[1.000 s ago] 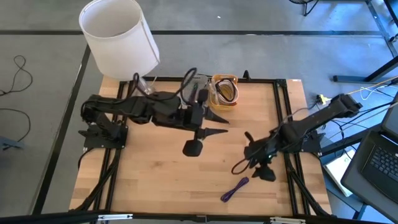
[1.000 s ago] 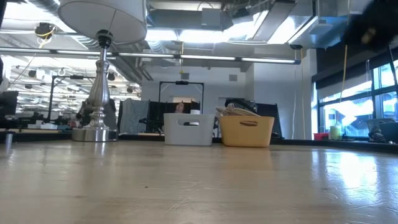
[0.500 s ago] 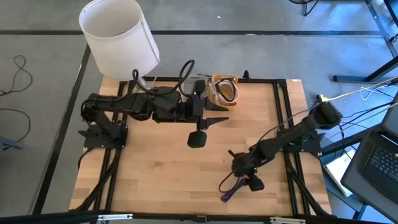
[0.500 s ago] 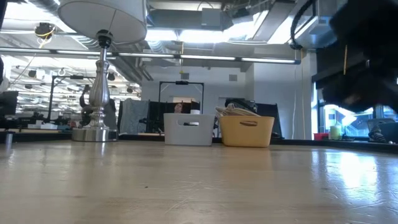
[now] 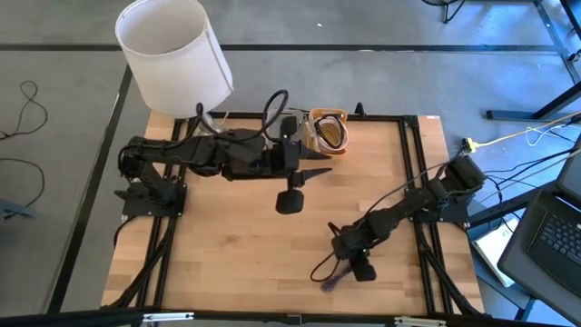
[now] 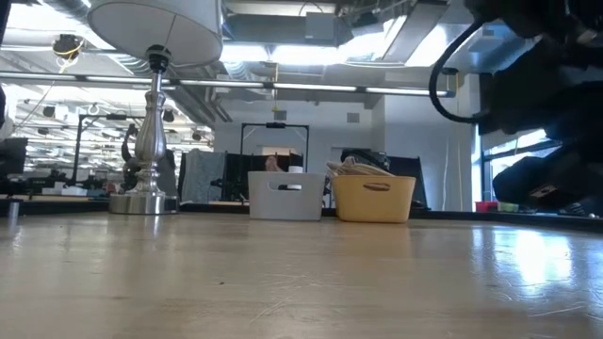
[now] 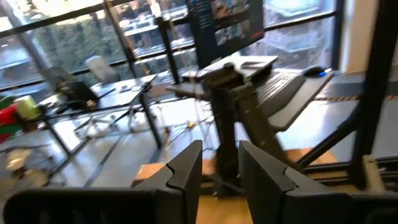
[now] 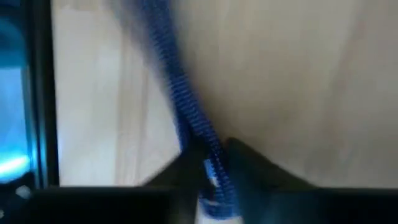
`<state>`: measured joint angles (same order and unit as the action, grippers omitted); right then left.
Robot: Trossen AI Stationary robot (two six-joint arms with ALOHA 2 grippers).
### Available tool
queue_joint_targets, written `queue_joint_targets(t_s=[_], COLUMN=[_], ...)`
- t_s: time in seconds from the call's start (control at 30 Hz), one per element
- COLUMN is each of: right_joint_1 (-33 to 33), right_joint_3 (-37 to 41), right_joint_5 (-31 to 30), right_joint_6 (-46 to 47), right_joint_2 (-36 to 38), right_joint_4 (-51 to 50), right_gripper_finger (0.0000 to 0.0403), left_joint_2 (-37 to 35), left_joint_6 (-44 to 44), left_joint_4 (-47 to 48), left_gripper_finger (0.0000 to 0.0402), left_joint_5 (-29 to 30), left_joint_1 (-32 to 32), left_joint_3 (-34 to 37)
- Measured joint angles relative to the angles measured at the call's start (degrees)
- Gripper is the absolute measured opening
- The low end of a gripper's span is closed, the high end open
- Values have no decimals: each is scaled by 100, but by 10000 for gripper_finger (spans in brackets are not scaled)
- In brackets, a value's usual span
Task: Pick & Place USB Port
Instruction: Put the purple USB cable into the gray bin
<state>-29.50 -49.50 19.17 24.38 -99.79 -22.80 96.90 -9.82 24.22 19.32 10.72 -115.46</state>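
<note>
Right gripper [image 8: 208,165]: jaws narrow, straddling the blue braided USB cable [image 8: 180,106], which passes between the fingers; firm grip cannot be confirmed. Cable lies on the wooden table [image 5: 227,245], near its front edge. Left gripper [image 7: 219,163]: fingers slightly parted, empty, hovering mid-table near the yellow basket [image 5: 329,133].
</note>
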Motion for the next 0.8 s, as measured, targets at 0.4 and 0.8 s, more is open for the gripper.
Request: queue_joint_targets(t_s=[0.4, 0.8], right_joint_1=[6, 11], right_joint_3=[-1551, -4385], right_joint_5=[-2335, -5249], right_joint_6=[961, 1275], right_joint_2=[1592, 3051], right_joint_4=[-4633, -5331], right_gripper_finger=[4, 1], left_joint_2=[-128, -41], left_joint_6=[332, 667], left_joint_4=[1083, 1518], left_gripper_finger=[95, 92], left_joint_5=[940, 920], left_joint_1=[15, -260], left_joint_3=[0, 2])
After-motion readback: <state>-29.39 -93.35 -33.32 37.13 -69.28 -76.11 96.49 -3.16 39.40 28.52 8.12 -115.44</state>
